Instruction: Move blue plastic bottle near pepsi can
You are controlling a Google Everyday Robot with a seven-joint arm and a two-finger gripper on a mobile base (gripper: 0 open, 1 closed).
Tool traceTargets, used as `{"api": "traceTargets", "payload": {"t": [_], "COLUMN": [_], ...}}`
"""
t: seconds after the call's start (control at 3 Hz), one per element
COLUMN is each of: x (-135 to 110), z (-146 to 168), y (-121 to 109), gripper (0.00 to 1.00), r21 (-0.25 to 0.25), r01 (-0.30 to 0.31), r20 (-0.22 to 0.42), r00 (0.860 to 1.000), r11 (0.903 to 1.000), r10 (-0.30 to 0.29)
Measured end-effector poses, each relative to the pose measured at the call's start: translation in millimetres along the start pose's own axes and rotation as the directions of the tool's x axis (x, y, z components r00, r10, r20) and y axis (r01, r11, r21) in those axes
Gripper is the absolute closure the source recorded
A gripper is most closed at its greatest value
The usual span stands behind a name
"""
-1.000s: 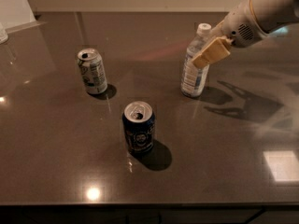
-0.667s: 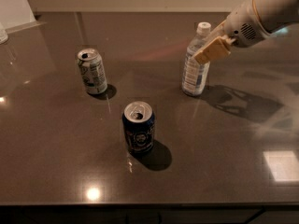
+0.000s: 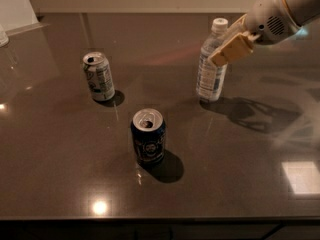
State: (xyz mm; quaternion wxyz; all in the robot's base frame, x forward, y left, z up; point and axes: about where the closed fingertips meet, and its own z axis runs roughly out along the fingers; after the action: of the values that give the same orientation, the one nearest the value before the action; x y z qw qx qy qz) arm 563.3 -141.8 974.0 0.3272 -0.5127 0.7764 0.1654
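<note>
The blue plastic bottle [image 3: 210, 81], clear with a white cap and a pale label, stands at the back right of the dark table [image 3: 240, 179], leaning slightly right. My gripper [image 3: 220, 55] reaches in from the upper right and is shut on the bottle's upper half. One tan finger pad [image 3: 231, 49] lies across its front, and the other finger is hidden behind it. The pepsi can [image 3: 148, 139], dark navy with an open silver top, stands at front centre, well to the left of and nearer than the bottle.
A white-and-green can [image 3: 98, 76] stands at the back left. A pale wall or panel [image 3: 15, 6] borders the far left corner. The table's front edge [image 3: 160, 218] runs along the bottom. The arm's shadow [image 3: 255, 111] falls to the right of the bottle.
The bottle and my gripper have shifted slightly to the right and up together. Both cans have stayed in place.
</note>
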Motion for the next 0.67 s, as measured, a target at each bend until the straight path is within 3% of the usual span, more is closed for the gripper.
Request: {"api": "traceTargets", "payload": {"t": [0.67], "x": [-12.7], "z": [-33.7], "y": [52.9], "gripper": [1.00], "r21": [-0.124], "r01": [0.065], "r20": [0.043], "r00": [0.997], "r11": [0.9901], "r10": [-0.060]}}
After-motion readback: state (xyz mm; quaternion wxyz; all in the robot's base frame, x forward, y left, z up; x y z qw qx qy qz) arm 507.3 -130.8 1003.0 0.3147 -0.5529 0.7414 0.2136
